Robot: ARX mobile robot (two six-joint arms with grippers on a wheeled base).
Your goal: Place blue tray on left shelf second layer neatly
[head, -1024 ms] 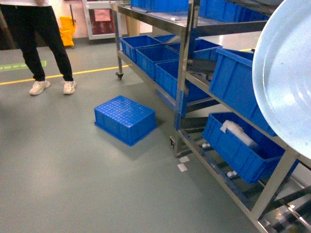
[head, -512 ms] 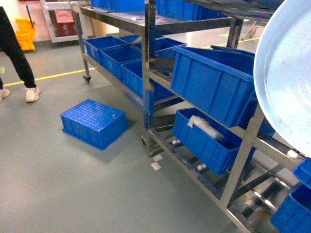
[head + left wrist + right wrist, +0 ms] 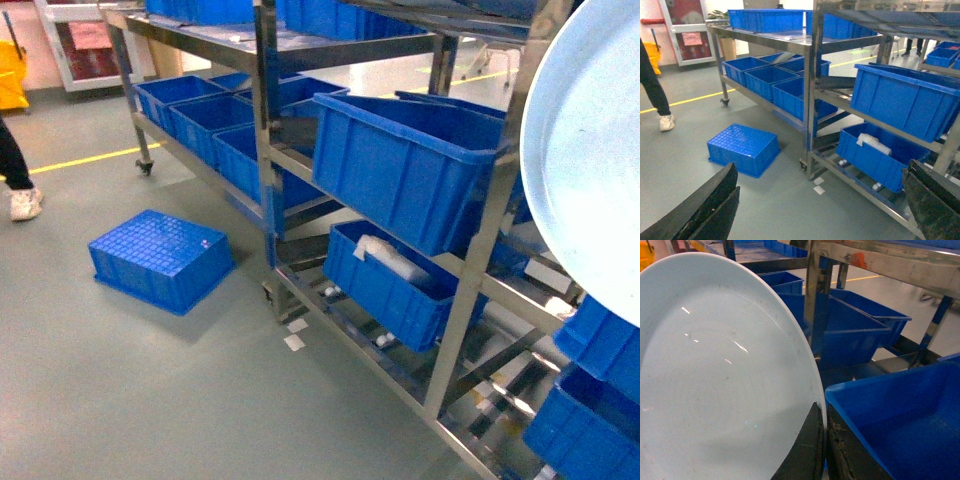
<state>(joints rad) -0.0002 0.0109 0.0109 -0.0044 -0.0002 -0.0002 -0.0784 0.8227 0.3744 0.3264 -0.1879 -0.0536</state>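
Closest to the lens, at the bottom centre of the right wrist view, the right gripper (image 3: 824,450) has its two dark fingers clenched on the rim of the tray (image 3: 725,370), one on each face, with almost no gap showing. That pale blue disc fills the left two thirds of that frame, standing on edge, and in the head view it crowds the right border (image 3: 590,170) from top to past the middle. It looks like thin, stiff plastic: light, glossy enough to throw bright highlights, and so probably slippery under the pads. Held at one point on the rim, such a wide plate will likely lever and swing if the arm turns sharply; the raised rim is the natural place to hold it, and a deep bite there should resist twisting. Along the bottom corners of the left wrist view, the left gripper (image 3: 820,210) stands released and empty, its fingers far apart. Behind them a crate (image 3: 744,149) lies upside down on the floor, left of centre. Farther back, across the upper right of the head view, runs the steel shelf (image 3: 265,120) loaded with bins (image 3: 400,170), and a person's shoe (image 3: 22,203) sits at the far left edge.
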